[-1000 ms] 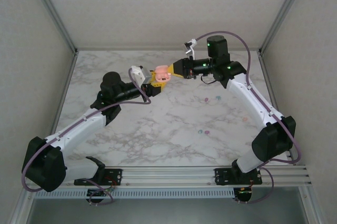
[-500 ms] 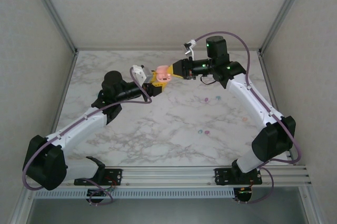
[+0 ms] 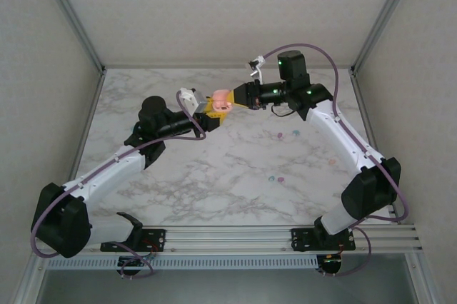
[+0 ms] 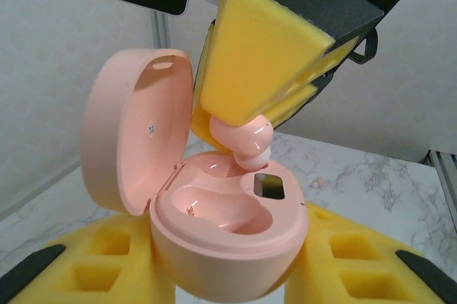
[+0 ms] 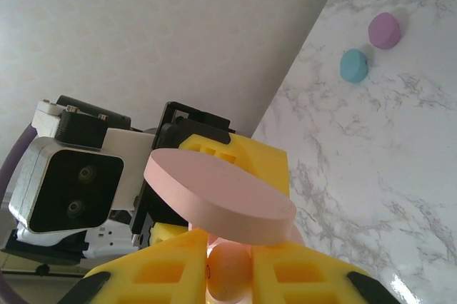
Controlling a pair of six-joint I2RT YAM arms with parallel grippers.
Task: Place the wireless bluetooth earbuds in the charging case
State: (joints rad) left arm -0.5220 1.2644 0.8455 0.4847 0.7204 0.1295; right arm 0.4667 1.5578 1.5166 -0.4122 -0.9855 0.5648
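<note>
My left gripper [image 3: 212, 113] is shut on the pink charging case [image 4: 228, 243], holding it up off the table with its lid [image 4: 136, 140] swung open. Above it, my right gripper [image 3: 233, 101] is shut on a pink earbud [image 4: 243, 140], whose tip touches the far well of the case beside the small window. The near well is empty. In the right wrist view the earbud [image 5: 230, 272] sits between my yellow pads [image 5: 171, 275], under the lid [image 5: 218, 190]. Loose earbuds lie on the marble: a purple one [image 3: 280, 134], a teal one [image 3: 293, 133] and a further pair [image 3: 275, 178].
Another small bud [image 3: 330, 162] lies near the right arm. Teal [image 5: 353, 66] and purple [image 5: 385, 30] buds show on the marble in the right wrist view. White walls close in the table at the back and sides. Both arms meet mid-air over the table's back centre.
The right gripper has stayed almost still with the pink earbud. The left gripper and case have barely moved.
</note>
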